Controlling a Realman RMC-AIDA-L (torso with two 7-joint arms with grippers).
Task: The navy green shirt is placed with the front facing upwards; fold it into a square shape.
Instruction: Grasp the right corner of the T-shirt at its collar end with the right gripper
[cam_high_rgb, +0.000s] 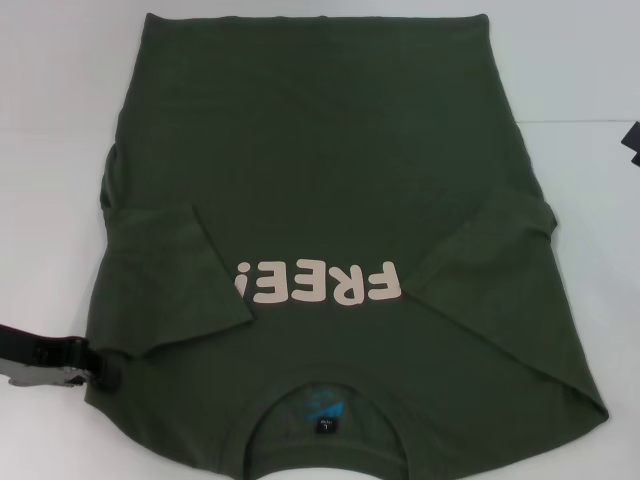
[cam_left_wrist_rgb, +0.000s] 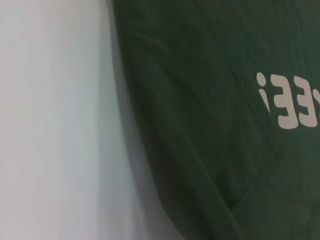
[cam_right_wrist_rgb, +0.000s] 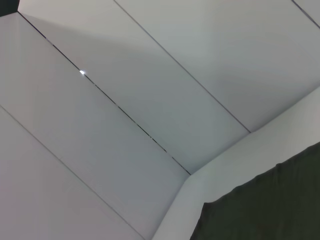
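The navy green shirt (cam_high_rgb: 330, 180) lies front up on the white desk (cam_high_rgb: 50, 100), collar nearest, both sleeves folded inward over the chest beside the "FREE!" lettering (cam_high_rgb: 318, 282). The left claw (cam_high_rgb: 100, 368) sits at the shirt's near-left edge; its opening cannot be told.

Navy green shirt (cam_high_rgb: 330, 190) flat, front up w/ "FREE!" showing, both sleeves folded inward, collar nearest robot.

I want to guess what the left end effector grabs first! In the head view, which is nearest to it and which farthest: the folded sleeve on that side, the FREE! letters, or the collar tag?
From the left end effector:
1. Folded sleeve, same side.
2. FREE! letters, shirt middle.
3. Collar tag, near edge, slightly farther.
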